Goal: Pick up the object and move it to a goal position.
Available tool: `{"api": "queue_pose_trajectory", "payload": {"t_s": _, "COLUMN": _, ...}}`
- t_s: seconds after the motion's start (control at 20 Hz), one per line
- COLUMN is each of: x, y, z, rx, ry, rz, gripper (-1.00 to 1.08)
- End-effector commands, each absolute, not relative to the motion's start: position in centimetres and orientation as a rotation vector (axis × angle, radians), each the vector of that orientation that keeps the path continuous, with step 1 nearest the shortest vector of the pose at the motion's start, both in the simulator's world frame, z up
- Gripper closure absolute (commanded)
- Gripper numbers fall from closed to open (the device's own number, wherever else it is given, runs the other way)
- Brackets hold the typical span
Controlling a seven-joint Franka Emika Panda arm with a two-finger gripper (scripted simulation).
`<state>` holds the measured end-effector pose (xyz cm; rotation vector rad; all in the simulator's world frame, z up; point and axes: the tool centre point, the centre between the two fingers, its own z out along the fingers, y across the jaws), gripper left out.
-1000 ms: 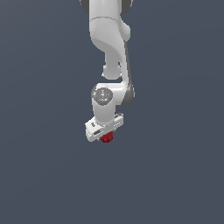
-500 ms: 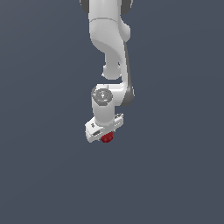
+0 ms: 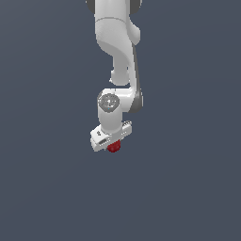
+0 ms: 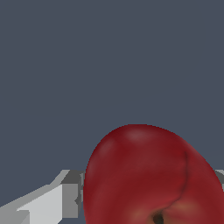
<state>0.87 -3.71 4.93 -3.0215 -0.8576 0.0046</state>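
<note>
Plain dark grey background, nothing else around. White gripper point(image 3: 113, 144) has its jaws clamped on the dark red apple point(image 3: 113, 147), poking out at 6 o'clock below it. Round and small, so I'd guess it could squirt out mid-move.

— What does the arm point(image 3: 115, 42) look like?
— Smooth, glossy white shells with dark grey joint seams, and a round grey disc point(image 3: 109, 100) on the wrist.
— And its end?
— A blocky white hand point(image 3: 110, 134); pale grey fingers point(image 4: 48, 203).
</note>
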Motion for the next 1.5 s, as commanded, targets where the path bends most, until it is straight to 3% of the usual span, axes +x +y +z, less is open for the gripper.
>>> {"api": "queue_pose_trajectory", "payload": {"t_s": 0.0, "x": 0.5, "y": -4.3, "z": 5.5, "rx": -3.023, "ry": -0.857, "rz": 0.000, "gripper": 1.08}}
{"api": "queue_pose_trajectory", "payload": {"t_s": 1.05, "x": -10.2, "y": -17.1, "z": 14.5, "rx": -3.022, "ry": -0.857, "rz": -0.001, "gripper": 1.08}}
{"api": "queue_pose_trajectory", "payload": {"t_s": 1.45, "x": -12.5, "y": -20.2, "z": 16.6, "rx": -3.021, "ry": -0.858, "rz": -0.001, "gripper": 1.08}}
